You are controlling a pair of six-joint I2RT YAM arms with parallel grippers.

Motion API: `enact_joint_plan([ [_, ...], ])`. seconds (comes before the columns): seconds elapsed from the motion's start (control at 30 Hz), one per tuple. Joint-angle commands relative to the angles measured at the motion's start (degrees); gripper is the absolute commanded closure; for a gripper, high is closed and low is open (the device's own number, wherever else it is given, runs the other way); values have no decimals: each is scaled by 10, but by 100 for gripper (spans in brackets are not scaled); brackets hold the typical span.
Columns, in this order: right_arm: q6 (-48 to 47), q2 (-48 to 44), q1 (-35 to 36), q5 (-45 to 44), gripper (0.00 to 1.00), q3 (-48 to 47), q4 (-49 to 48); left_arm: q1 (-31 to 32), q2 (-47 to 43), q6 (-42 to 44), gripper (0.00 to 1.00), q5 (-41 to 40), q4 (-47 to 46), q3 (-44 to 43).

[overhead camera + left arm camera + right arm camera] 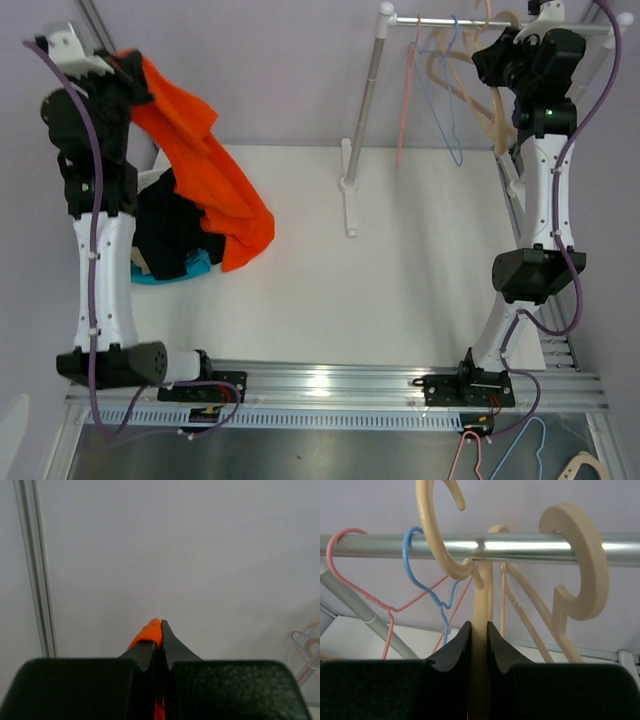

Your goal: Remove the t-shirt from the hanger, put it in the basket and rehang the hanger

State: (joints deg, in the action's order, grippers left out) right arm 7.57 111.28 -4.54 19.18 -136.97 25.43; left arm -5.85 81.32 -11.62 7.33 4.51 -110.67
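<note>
The left hand (161, 630) is closed on a fold of the orange t-shirt (210, 170), high over the far left corner of the counter (400, 270). The t-shirt hangs down from it, and its lower end reaches the counter near the left edge, against a pile of dark clothes (170, 235). The right hand (479, 630) is closed on the neck of a cream hanger (481, 592) at the rail (530, 547), over the far right corner.

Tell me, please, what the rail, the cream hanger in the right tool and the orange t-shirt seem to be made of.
The rail: metal, polished, by its bright mirror-like streaks.
The cream hanger: probably plastic, smooth and matt, thick and moulded in one colour; wood cannot be excluded.
The orange t-shirt: soft cloth, matt, hanging in loose folds.
</note>
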Motion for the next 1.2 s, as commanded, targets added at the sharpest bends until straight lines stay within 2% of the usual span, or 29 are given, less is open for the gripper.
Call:
enact_joint_plan([
  [0.0, 16, 14, 16, 3, 100, -6, -46, 4, -110, -45, 99, -104, -68, 180],
  [0.23, 22, 13, 24, 8, 100, 44, -47, 4, -215, -30, 99, -170, -32, 348],
  [0.4, 19, -19, 23, -3, 94, 112, -72, 3, -230, -16, 99, -209, 7, 364],
  [0.43, 17, -19, 23, -3, 77, 113, -69, 1, -234, -13, 99, -227, 15, 367],
  [0.47, 16, -19, 23, -4, 65, 110, -59, 1, -237, -11, 99, -232, 19, 370],
  [0.6, 14, -30, 23, -9, 39, 121, -54, 0, -257, -2, 99, -250, 32, 393],
  [0.63, 14, -38, 23, -15, 26, 124, -56, 0, -262, -2, 99, -253, 37, 396],
  [0.67, 13, -42, 22, -18, 18, 128, -56, 0, -265, -1, 99, -259, 44, 398],
  [0.7, 11, -46, 22, -19, 15, 131, -55, 0, -266, -2, 99, -266, 52, 404],
  [0.77, 9, -55, 21, -28, 1, 130, -47, 0, -270, -11, 99, -288, 84, 411],
  [0.97, 4, -98, 9, -48, 1, 137, -19, -1, -266, -35, 99, -376, 141, 445],
  [1.1, 11, -150, -7, -53, 0, 177, -27, -39, -226, -93, 99, -432, 240, 410],
  [1.17, 21, -187, -14, -44, 0, 216, -50, -53, -216, -131, 99, -506, 287, 385],
])
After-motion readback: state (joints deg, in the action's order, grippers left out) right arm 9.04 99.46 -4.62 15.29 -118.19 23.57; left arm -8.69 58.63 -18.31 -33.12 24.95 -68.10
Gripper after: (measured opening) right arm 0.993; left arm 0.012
